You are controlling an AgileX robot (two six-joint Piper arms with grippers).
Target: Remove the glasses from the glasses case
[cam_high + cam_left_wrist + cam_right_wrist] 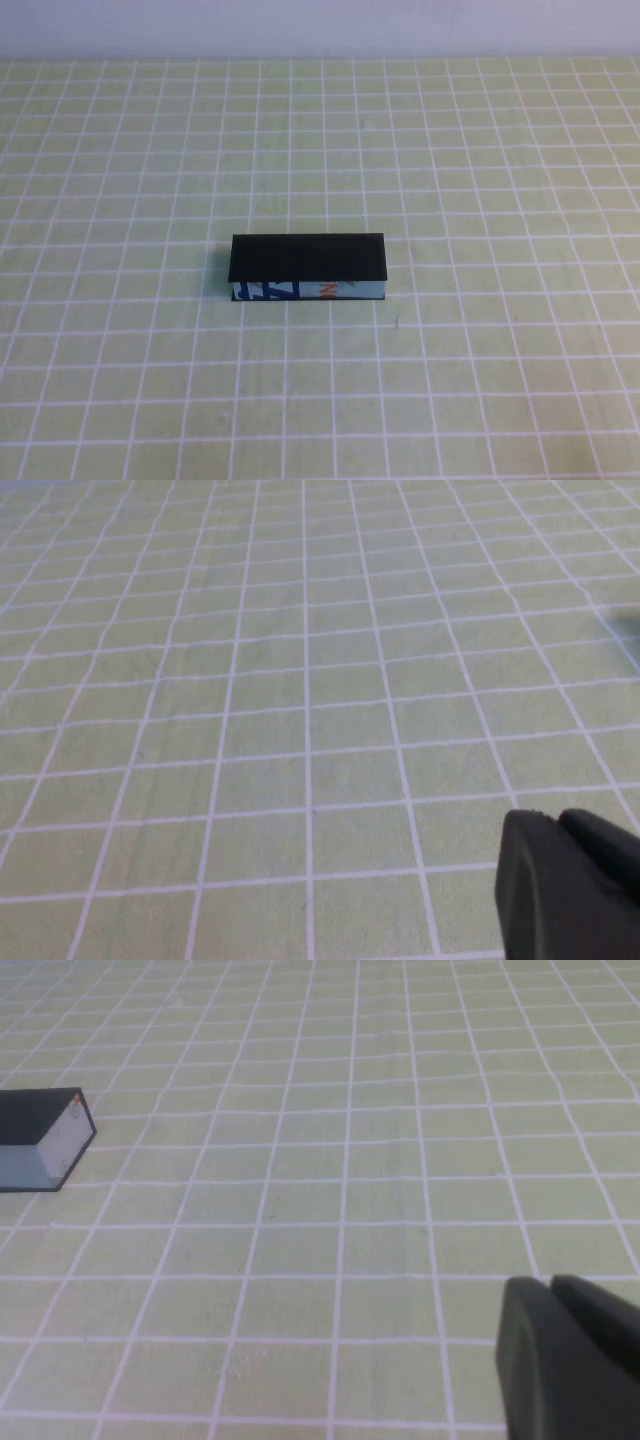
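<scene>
The glasses case (308,266) lies in the middle of the table in the high view, a matte black box with its flat lid shut and a pale blue front strip with blue and orange print. One end of it shows in the right wrist view (42,1140). The glasses are hidden. Neither arm shows in the high view. My left gripper (556,820) is shut and empty above bare cloth, with the case out of its view. My right gripper (548,1284) is shut and empty, well apart from the case.
A pale green cloth with a white grid (480,380) covers the whole table. A pale wall (320,25) runs along the far edge.
</scene>
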